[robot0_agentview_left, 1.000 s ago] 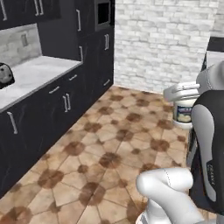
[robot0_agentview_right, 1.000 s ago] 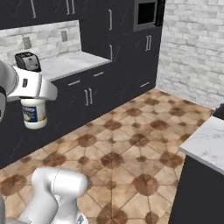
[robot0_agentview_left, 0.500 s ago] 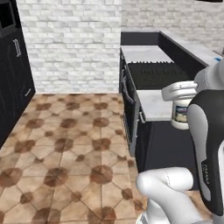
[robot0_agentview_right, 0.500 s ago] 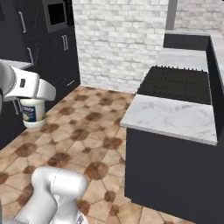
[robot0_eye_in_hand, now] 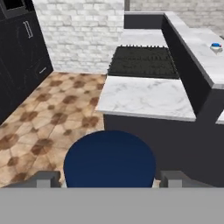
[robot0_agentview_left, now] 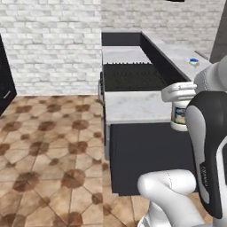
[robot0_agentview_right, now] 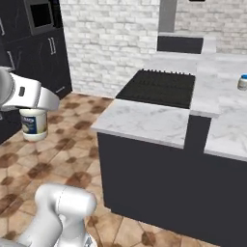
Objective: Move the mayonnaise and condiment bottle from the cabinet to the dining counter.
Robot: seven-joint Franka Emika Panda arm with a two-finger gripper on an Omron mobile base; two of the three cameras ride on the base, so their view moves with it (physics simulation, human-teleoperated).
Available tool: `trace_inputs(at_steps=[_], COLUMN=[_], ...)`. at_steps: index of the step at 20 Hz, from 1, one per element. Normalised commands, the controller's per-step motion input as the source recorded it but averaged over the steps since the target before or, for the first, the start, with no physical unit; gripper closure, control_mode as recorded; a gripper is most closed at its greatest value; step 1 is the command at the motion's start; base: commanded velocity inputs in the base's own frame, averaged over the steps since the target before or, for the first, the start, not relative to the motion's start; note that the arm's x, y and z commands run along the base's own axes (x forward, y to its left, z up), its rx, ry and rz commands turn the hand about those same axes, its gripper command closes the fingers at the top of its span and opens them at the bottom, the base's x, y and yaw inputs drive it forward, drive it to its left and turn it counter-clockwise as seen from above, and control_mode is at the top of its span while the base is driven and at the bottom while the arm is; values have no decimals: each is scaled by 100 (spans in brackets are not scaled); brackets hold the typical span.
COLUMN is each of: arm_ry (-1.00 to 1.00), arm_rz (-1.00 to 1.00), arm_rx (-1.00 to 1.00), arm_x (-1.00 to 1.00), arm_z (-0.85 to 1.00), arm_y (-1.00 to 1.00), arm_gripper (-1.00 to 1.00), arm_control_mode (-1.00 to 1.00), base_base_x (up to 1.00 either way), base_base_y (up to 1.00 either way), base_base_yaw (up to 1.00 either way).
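Here the gripper (robot0_eye_in_hand: 109, 177) is clamped on the mayonnaise (robot0_agentview_right: 34, 124), its fingertips (robot0_eye_in_hand: 43, 178) at either side of the jar's dark navy lid, holding it upright in the air above the tiled floor (robot0_agentview_left: 48, 146). Ahead stands the dining counter (robot0_agentview_right: 226, 103), a raised marble surface with a small blue-lidded jar (robot0_agentview_right: 242, 82) on it, beside a black cooktop (robot0_eye_in_hand: 142, 61).

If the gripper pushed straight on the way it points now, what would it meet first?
The mayonnaise it already holds sits between the fingers. Beyond the jar, the line seems to run to the marble worktop beside the dark cooktop, though depth is unclear.
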Motion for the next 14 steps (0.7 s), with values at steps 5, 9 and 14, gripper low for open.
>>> trace_inputs(at_steps=[5, 9, 14], arm_ry=[0, 0, 0], arm_rz=[0, 0, 0], arm_rx=[0, 0, 0], arm_x=[0, 0, 0], arm_z=[0, 0, 0], arm_y=[0, 0, 0], arm_gripper=[100, 100, 100], arm_control_mode=[100, 100, 100], base_base_x=[2, 5, 14], base_base_y=[-100, -100, -100], base_base_yaw=[0, 0, 0])
